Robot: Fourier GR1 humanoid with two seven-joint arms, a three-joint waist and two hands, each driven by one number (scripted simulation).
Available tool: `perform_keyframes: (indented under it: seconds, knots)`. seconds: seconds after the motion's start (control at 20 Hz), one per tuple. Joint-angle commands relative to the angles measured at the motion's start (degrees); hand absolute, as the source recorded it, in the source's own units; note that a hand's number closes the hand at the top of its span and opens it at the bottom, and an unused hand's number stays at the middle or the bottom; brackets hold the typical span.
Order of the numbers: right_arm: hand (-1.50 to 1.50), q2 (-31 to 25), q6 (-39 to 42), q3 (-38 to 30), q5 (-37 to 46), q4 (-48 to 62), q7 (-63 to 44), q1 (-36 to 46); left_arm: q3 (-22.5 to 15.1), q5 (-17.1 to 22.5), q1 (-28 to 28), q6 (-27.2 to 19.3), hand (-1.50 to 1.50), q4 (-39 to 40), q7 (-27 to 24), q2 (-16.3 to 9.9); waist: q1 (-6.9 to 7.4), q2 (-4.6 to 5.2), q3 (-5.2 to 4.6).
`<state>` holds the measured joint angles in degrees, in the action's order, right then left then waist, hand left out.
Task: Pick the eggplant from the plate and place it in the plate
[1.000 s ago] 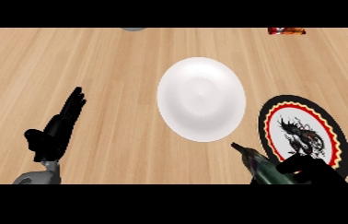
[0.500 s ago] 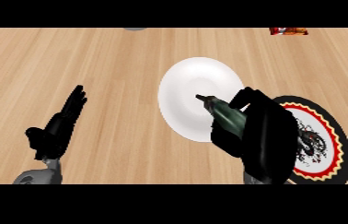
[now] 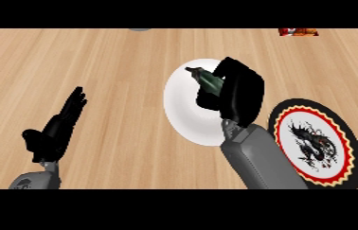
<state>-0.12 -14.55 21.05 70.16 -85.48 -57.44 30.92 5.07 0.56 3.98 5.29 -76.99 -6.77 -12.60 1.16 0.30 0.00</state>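
I see the wooden counter (image 3: 105,58) first, because it fills almost the whole view. Two plates sit on it. The white plate (image 3: 183,110) is in the middle, and the patterned plate (image 3: 311,141), with its black rim, red ring and dark drawing, is just beside it on the right. I think the white plate is where the eggplant should end up, since my right arm has it over that one.

My right forearm (image 3: 262,163) comes up from the bottom and leans over the white plate. It hides much of that plate's right side. My right hand (image 3: 234,94) is above the white plate, with its fingers curled round the eggplant (image 3: 208,80). The dark green end of the eggplant pokes out up and to the left, past my fingers. I cannot tell if the eggplant touches the plate or hangs above it. I judge the next thing is to lower it and let go.

My left hand (image 3: 59,129) rests at the left, well apart from both plates. Its fingers are straight and close together, pointing up, and it holds nothing.

At the far edge I see a small red thing (image 3: 297,32), too small to name.
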Motion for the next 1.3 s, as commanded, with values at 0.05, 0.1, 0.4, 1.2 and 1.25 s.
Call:
perform_keyframes:
  seconds: [0.05, 0.1, 0.4, 1.2, 1.25]
  knots:
    - [-1.5, 0.11, -14.59, -4.11, -3.7, 10.83, -3.68, 6.13, -0.55, -1.15, 2.12, -0.74, 0.0, 0.64, 0.66, 0.36, 0.44, 0.18, 0.03]
    - [-1.5, 0.11, -13.13, -4.07, -3.28, 12.7, -6.17, 6.97, -0.59, -1.26, 2.07, -1.48, 0.0, 0.09, 1.48, 0.9, 0.18, 0.02, 0.01]
    - [-1.5, 0.11, -22.8, -2.21, -9.77, 19.39, -6.55, 7.88, 0.72, -1.21, 2.42, -1.07, 0.0, 5.79, -3.44, 1.34, -0.08, 0.06, -0.03]
    - [-1.5, -3.93, -47.32, -2.74, -27.55, -9.22, 17.89, -21.64, 1.51, -0.56, 0.31, -1.26, 0.0, -0.06, 0.02, 0.46, -2.28, -0.39, 0.13]
    - [-1.5, -6.59, -45.92, -1.97, -29.26, -13.22, 19.59, -24.85, 0.22, -0.85, -2.42, -1.72, 0.0, -3.86, 1.86, 1.42, -1.86, -0.56, 0.12]
